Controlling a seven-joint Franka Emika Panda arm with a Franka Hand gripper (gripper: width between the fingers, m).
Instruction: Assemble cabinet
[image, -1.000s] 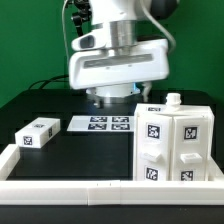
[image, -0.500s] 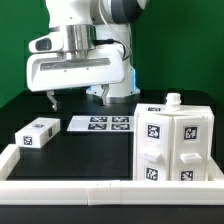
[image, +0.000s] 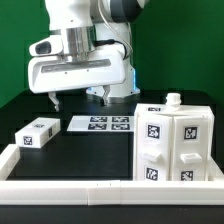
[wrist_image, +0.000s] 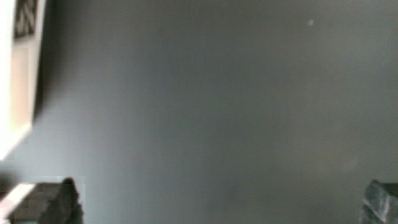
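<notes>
Exterior view recorded a matt black bench (image: 85, 155), bounded at the front by a low white border rail (image: 100, 188). The cabinet body (image: 175, 145), a large, smooth white plastic box with panelled faces and square black-and-white tags, stood upright at the exterior view's right, with a short stub on its top. The end effector (image: 80, 102) hung above the bench, well apart from the body, its dark fingers (image: 53, 101) spread wide and holding nothing. The wrist view confirmed bare bench between the fingertips (wrist_image: 45, 203). The flat marker board (image: 103, 124) lay between body and small block (image: 36, 133). That block, rectangular, white and tagged, lay loose at the exterior view's left. Judgement: the step in hand was an approach to fetch that block. The next move called for travel over it, alignment across its narrow sides, and descent before closing.
</notes>
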